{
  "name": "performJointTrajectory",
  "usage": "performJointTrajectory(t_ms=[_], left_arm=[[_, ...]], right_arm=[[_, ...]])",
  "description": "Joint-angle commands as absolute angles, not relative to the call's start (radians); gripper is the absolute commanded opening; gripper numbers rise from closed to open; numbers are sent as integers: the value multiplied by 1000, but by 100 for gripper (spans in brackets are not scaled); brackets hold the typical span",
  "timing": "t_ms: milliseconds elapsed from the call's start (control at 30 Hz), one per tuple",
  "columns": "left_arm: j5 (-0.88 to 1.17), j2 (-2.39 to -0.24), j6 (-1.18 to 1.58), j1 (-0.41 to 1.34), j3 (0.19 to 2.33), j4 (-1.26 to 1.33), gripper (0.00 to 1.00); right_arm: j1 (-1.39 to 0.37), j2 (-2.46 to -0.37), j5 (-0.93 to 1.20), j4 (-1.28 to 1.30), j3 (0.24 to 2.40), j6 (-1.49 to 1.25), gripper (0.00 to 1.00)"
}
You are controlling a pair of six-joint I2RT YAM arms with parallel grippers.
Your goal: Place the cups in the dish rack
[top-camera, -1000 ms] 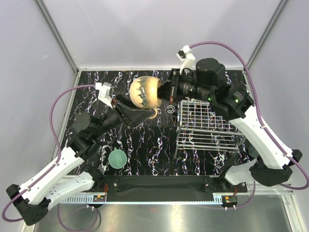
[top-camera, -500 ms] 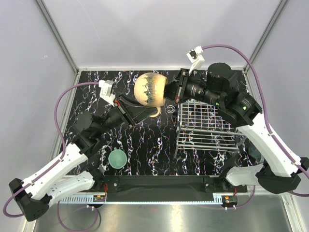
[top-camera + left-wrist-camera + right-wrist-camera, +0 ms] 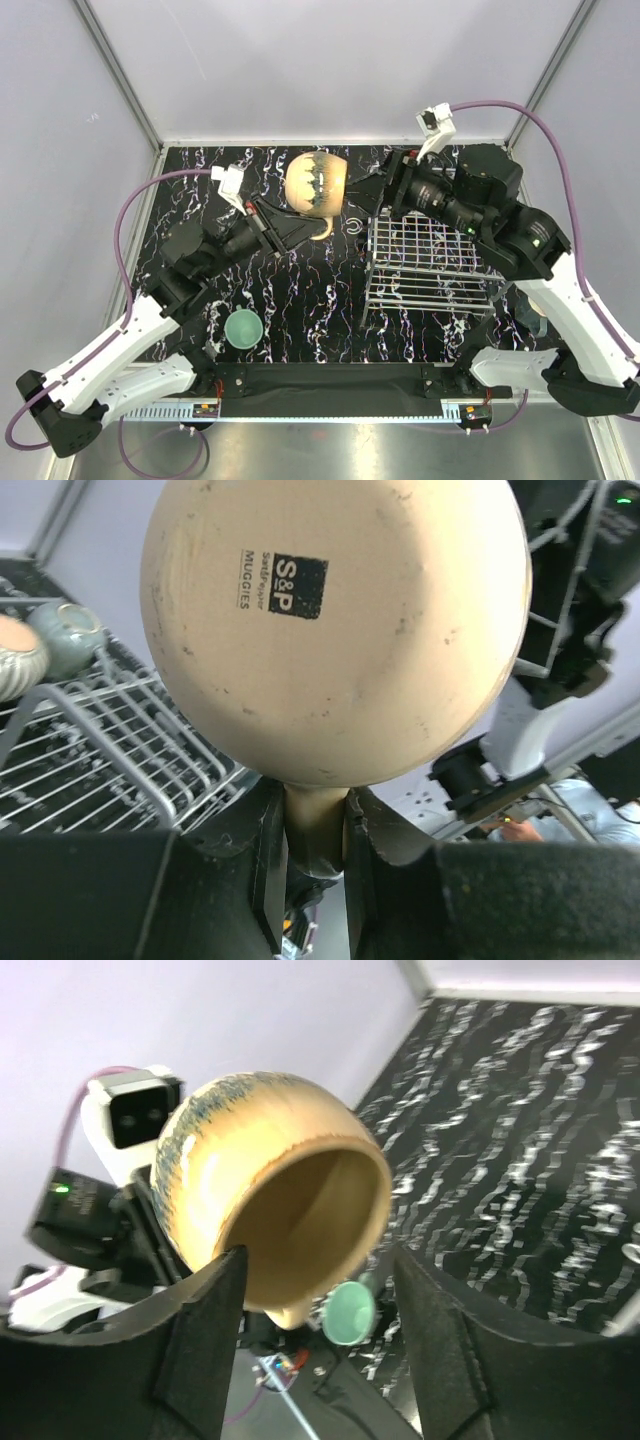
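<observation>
Sideways tan cup (image 3: 270, 1185), mouth twd cam, btwn spread right tool (image 3: 318, 1260) fingers; teal cup (image 3: 348, 1313) below.

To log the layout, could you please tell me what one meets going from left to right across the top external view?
teal-green cup → tan cup → dish rack

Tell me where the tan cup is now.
Top view: the tan cup hangs above the back of the table, its handle gripped by the left tool, just left of the dish rack.
</observation>
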State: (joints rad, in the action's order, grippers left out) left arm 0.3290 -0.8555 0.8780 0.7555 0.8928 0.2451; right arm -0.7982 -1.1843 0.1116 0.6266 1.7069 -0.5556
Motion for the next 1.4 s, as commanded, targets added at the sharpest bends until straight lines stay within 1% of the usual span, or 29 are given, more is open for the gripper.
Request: performJointTrajectory(t_ms=[0, 33, 67, 167, 200, 367, 433, 567, 667, 700, 733, 900, 1067, 1167, 1200, 1367], left_arm=[[273, -841, 783, 752, 1032, 250, 0], [262, -853, 732, 752, 1072, 180, 0], [253, -859, 706, 752, 1090, 145, 0], [233, -894, 582, 750, 1146, 51, 0], [226, -906, 513, 750, 1164, 28, 0], [180, -1009, 367, 727, 1239, -46, 0], [219, -1078, 321, 704, 1294, -80, 0], [287, -1193, 276, 626, 1353, -78, 0], [279, -1278, 169, 617, 1406, -75, 0], [279, -1340, 114, 614, 1432, -89, 0], [276, -1373, 91, 611, 1492, -121, 0], [291, -1593, 12, 600, 1617, -126, 0], [330, -1791, 6, 584, 1796, -123, 0], [383, -1896, 17, 584, 1868, -101, 0], [411, -1940, 32, 586, 1879, -85, 0], [511, -2023, 54, 588, 1888, -12, 0]], right_arm=[[-802, -1144, -33, 682, 1729, -485, 68], [-802, -1141, -70, 739, 1732, -473, 68], [-802, -1129, -154, 768, 1735, -451, 68], [-802, -1103, -309, 870, 1718, -405, 67], [-802, -1094, -340, 888, 1707, -397, 66], [-802, -993, -490, 959, 1654, -412, 65], [-802, -985, -576, 1049, 1673, -451, 62], [-802, -1017, -736, 1196, 1726, -472, 62], [-802, -1028, -790, 1250, 1720, -469, 62], [-802, -1028, -796, 1255, 1715, -463, 62], [-802, -1035, -807, 1275, 1710, -456, 62], [-802, -1054, -822, 1292, 1675, -442, 63], [-802, -1025, -769, 1243, 1658, -407, 63], [-802, -1011, -778, 1247, 1669, -400, 62], [-802, -1006, -781, 1246, 1667, -397, 63], [-802, -973, -801, 1226, 1661, -367, 61]])
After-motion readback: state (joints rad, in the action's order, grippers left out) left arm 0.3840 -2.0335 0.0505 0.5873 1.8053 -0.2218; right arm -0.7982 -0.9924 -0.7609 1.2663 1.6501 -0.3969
